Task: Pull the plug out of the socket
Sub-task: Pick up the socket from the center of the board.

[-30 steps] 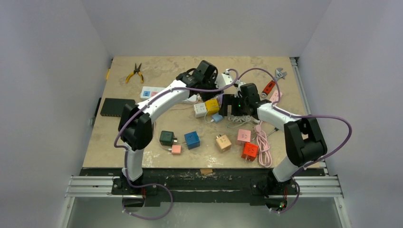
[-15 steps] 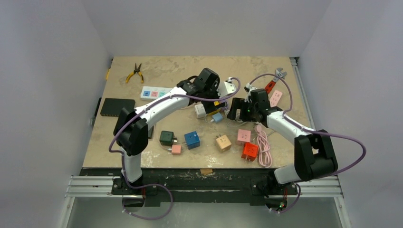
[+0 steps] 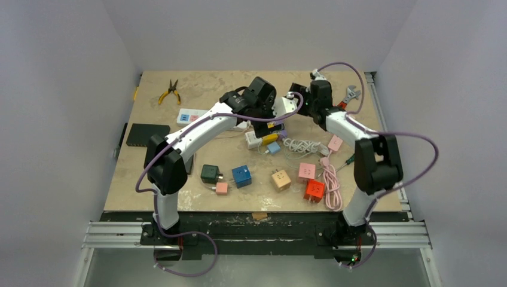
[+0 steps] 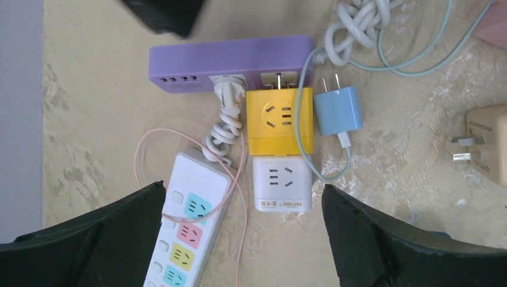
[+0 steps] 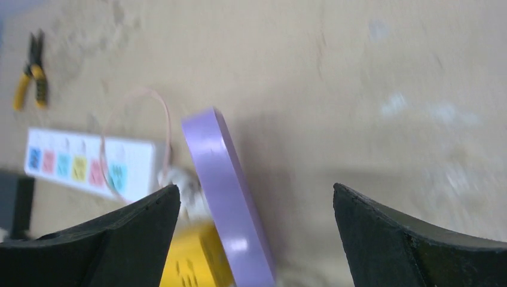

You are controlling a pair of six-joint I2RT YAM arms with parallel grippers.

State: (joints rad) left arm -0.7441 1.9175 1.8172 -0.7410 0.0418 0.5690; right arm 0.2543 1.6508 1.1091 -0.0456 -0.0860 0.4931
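A purple socket strip point(image 4: 197, 60) lies on the table. A yellow cube plug point(image 4: 280, 119) sits against its long side, prongs showing at the socket. A white cube adapter point(image 4: 281, 182) sits against the yellow cube's left face. A white cord's plug point(image 4: 228, 93) is in the neighbouring socket. My left gripper point(image 4: 242, 188) hovers above these, open, with nothing between its fingers. My right gripper point(image 5: 257, 188) is open on the far side of the purple strip point(image 5: 224, 197), looking along it toward the yellow cube point(image 5: 191, 257). It holds nothing.
A white multi-socket strip point(image 4: 191, 221) and a blue charger point(image 4: 338, 110) flank the cubes. A coiled white cable point(image 3: 302, 145), a pink cable point(image 3: 330, 179) and several coloured cube adapters point(image 3: 241, 176) lie nearer. Pliers point(image 3: 170, 91), a wrench point(image 3: 353, 91) and a black box point(image 3: 146, 135) sit further out.
My left gripper has opened. My right arm has swung from the middle of the table to the far side, behind the purple strip, staying open.
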